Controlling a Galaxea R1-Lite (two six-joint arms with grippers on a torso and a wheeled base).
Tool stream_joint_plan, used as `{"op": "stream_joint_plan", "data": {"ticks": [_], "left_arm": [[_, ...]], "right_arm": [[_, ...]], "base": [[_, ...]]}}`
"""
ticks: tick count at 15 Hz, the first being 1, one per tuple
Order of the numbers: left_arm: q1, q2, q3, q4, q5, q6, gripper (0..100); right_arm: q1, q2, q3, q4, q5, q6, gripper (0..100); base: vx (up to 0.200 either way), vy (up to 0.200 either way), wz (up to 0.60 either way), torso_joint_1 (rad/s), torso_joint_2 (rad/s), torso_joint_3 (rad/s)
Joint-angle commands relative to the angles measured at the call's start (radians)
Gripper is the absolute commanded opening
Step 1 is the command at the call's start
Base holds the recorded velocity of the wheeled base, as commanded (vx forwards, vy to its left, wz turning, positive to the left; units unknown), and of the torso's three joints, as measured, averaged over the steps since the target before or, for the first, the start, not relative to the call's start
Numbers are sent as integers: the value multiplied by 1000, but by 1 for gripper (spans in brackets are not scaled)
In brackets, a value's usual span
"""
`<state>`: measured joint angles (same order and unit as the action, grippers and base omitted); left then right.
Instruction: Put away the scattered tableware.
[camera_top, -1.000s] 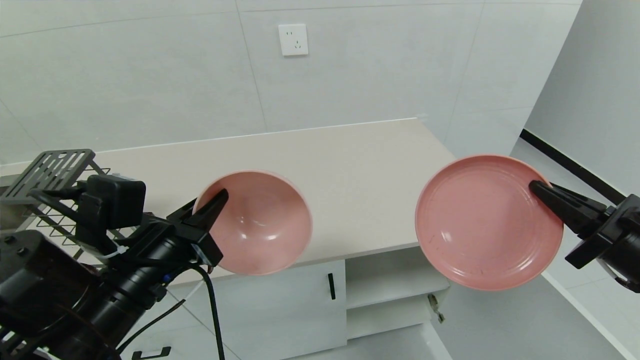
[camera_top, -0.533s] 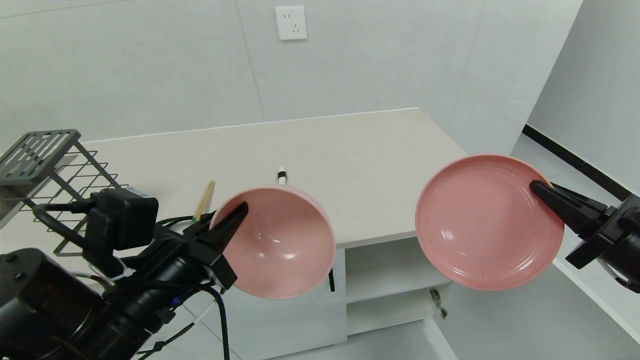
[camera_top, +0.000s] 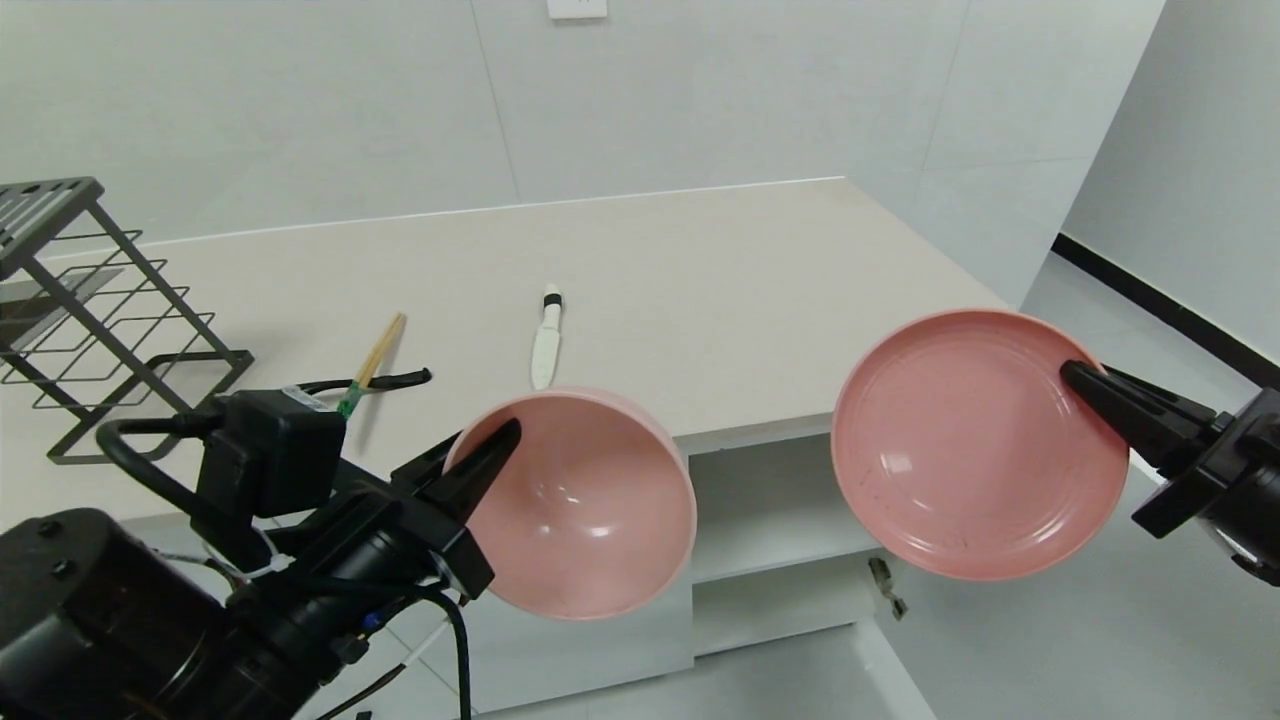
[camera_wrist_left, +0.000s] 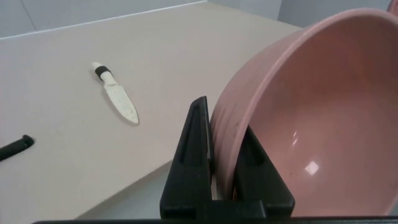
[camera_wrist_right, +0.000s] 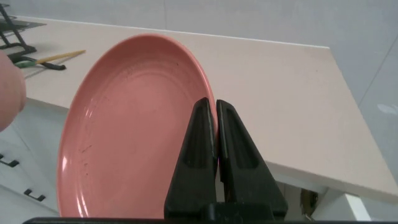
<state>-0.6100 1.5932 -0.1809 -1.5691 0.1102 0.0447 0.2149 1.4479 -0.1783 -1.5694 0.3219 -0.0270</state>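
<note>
Pinching the pink bowl (camera_top: 590, 505) by its rim in the left tool (camera_top: 500, 437), jaws closed down to the wall's thickness, one finger inside and one outside. Hanging it tilted on edge at lower centre of the head frame, in front of the desk (camera_top: 720, 270) and off its near edge. Clamping the pink plate (camera_top: 960, 450) the same way in the right tool (camera_top: 1072, 377), at the right of the frame, likewise tilted and clear of the desk.

Holding both to the right of the wire dish rack (camera_top: 110, 300) at upper left. Calling for a firm rim pinch, guarding against pivoting in so narrow a hold. Keeping both at their height, not swinging left. Keeping bowl and plate well apart to avoid knocking.

Watching for a white knife (camera_top: 546, 340) at centre of the desk, then chopsticks (camera_top: 380, 345) and a black-handled utensil (camera_top: 385, 380) nearer the rack. Staying clear of these. Noting open shelves (camera_top: 780, 520) under the desk.
</note>
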Motion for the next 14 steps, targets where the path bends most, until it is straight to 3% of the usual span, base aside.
{"op": "stream_joint_plan", "data": {"ticks": [1,14], "left_arm": [[-1,1,1,-2,0,0,0],[-91,11,15,-2,0,3,0]], "right_arm": [[0,0,0,-1,0,-1,0],[0,6,2,-1,0,-4,0]], "base": [[0,0,0,-261,510,242],[0,0,0,-163,322,153]]}}
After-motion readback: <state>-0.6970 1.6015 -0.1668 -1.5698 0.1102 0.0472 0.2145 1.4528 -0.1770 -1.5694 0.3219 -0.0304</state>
